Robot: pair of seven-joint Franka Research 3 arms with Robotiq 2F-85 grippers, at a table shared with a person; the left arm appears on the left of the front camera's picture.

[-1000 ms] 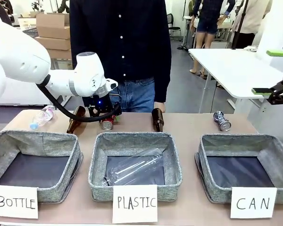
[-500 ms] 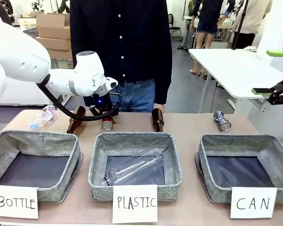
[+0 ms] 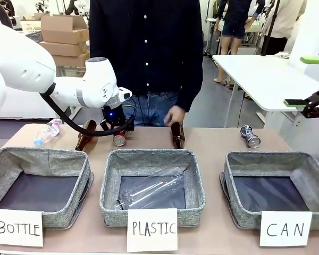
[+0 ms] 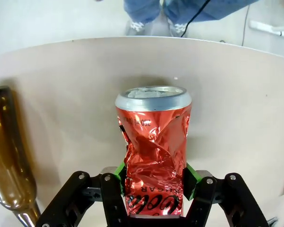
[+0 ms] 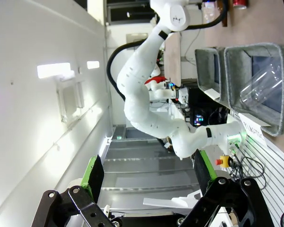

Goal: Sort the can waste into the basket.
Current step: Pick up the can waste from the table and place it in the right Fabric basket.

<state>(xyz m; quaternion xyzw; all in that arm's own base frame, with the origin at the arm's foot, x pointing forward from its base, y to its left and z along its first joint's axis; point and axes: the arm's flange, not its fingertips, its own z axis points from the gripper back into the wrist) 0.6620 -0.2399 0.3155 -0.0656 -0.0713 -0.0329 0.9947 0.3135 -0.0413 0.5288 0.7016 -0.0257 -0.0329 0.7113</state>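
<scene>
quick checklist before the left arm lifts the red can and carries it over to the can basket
1. Grip: the left gripper is shut on the red can, green pads on both sides: ok.
2. Neighbour: the lying brown bottle is apart from the gripper: ok.
3. Way across to the can basket: a person's hand is near the other brown bottle in between: not ok.
4. Other arm: the right gripper is open, raised off to the side: ok.
5. Hold firm enough on the crumpled metal: cannot tell.
</scene>
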